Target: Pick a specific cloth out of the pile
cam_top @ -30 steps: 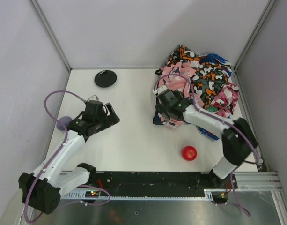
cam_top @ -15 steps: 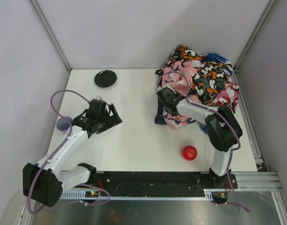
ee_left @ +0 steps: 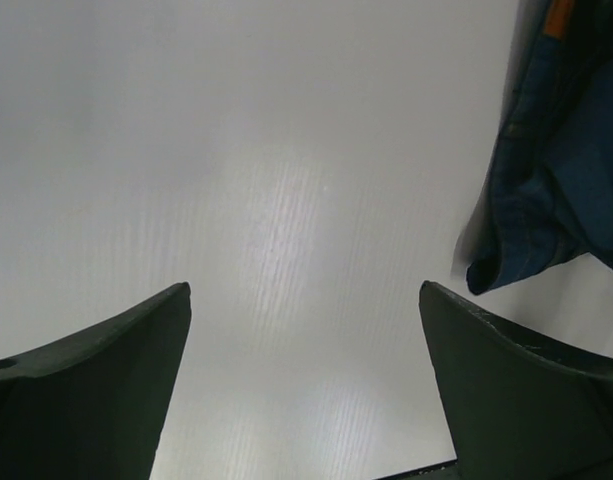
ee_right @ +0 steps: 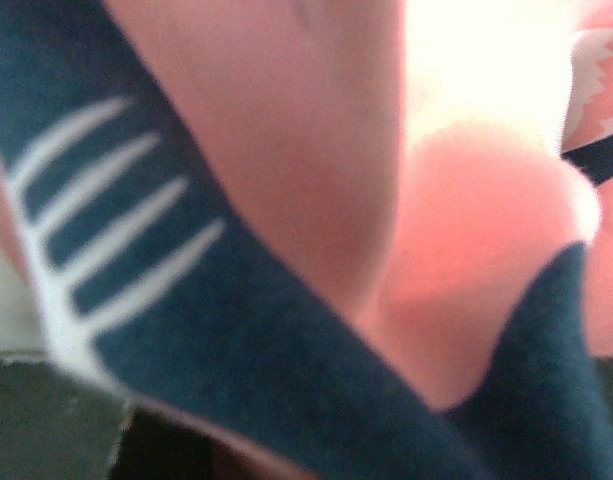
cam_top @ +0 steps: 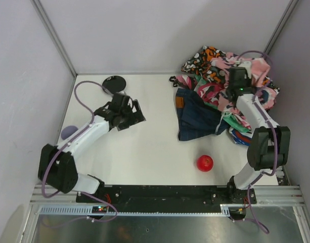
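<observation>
The cloth lies spread on the table at the near-left edge of the pile. Its orange-brown patch faces up at the far-left corner, and its right side runs under the patterned fabrics.

Expect it to be soft and limp, probably weightier than the thin prints around it. It should drape from any pinch and drag its trailing end, and whatever lies on it may come along. Your best hold looks like the free left or near hem, which rests on bare table, away from the heap. Pinch a fold there rather than flat fabric.

The top view shows you the layout. The left gripper is over bare table, well to the left of the cloth, and the right gripper is up in the pile. The left wrist view adds that this claw is spread wide with nothing between its fingers, and that the cloth's rolled hem is at its right. The right wrist view gives only blurred pink and white-striped navy fabric close against the lens, so you cannot tell whether that claw is spread or pinching.
</observation>
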`<state>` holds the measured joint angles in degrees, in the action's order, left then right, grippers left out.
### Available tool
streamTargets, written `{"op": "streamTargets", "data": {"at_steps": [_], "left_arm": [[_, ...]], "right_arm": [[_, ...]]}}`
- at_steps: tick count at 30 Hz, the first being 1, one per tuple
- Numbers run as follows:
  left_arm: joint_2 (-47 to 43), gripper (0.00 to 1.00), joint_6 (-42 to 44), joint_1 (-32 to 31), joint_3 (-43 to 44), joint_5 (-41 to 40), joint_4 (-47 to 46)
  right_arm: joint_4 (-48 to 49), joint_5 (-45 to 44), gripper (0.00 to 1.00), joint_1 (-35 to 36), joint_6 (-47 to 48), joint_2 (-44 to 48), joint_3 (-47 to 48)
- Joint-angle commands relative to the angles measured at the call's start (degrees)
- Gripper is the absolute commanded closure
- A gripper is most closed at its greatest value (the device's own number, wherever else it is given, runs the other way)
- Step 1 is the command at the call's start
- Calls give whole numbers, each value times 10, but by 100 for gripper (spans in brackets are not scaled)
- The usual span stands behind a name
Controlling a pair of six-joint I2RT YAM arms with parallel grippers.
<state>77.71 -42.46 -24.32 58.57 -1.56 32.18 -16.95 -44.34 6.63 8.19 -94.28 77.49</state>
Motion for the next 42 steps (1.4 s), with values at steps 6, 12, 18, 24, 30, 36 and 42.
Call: {"op": "streamTargets", "data": {"at_steps": [6, 12, 18, 24, 30, 36, 42], "left_arm": [[217, 0, 44, -78, 205, 110, -63], [414, 0, 71, -133, 398, 198, -72], [568, 0, 58, -173, 540, 209, -72], [677, 0, 46, -210, 635, 213, -67], [789, 30, 20, -224, 806, 262, -60], [686, 98, 72, -211, 848, 225, -61], [422, 99, 184, -187, 762, 144, -60]], "right_arm": [[-45, 186, 73, -114, -98, -125, 20], [-52, 248, 71, -128, -131, -149, 21], [-60, 281, 70, -134, -147, -140, 14], [-52, 312, 69, -134, -161, -127, -5], [-39, 341, 69, -131, -177, -107, -28], [-35, 333, 69, -132, -177, -106, -42], [-37, 307, 67, -151, -189, -113, -43]]}}
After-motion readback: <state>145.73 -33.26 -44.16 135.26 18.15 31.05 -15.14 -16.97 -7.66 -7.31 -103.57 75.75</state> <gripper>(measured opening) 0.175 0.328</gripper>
